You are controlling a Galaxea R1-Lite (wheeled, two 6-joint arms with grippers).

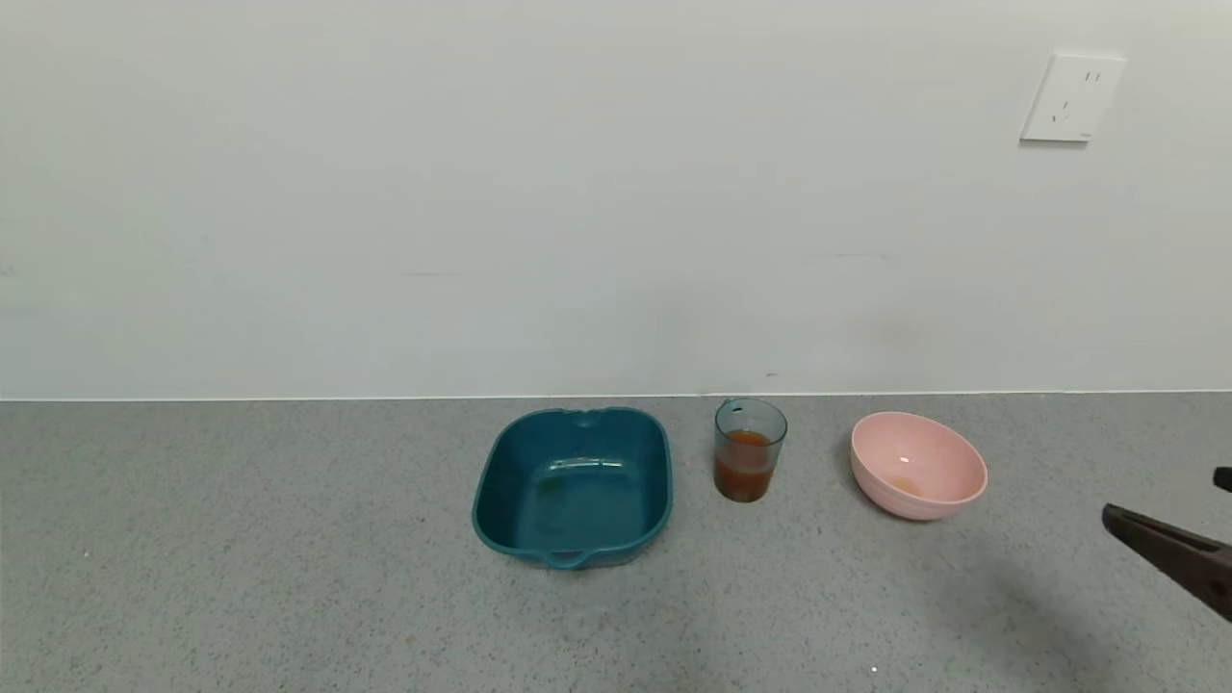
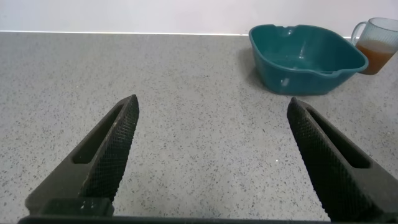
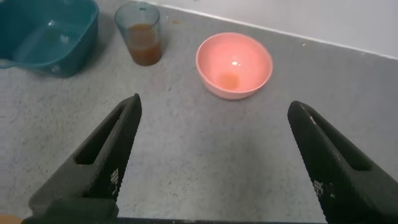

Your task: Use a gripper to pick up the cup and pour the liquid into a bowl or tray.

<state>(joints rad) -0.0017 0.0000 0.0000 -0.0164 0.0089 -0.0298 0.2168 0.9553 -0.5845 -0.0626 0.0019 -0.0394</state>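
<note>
Cup stands upright on the grey speckled table, near the white wall at the back, between a teal tray on its left and a pink bowl on its right, apart from both. It is translucent blue-grey, and orange-brown liquid fills roughly its lower half; a small handle loop sits at its rim on the far side. The bowl rests on the table with its mouth tipped slightly toward the robot, and a faint orange smear lies on its bottom. The tray holds only a thin wet film and a small dark spot. The right tool hovers above the table well to the right of the bowl and nearer the robot, its fingers spread wide with nothing between them; in the head view only a dark finger shows at the right edge. From its wrist view the bowl, cup and tray all lie ahead of it. The left tool is high above bare table well to the left of the tray, its fingers also wide apart and holding nothing. A white socket is on the wall at upper right.
</note>
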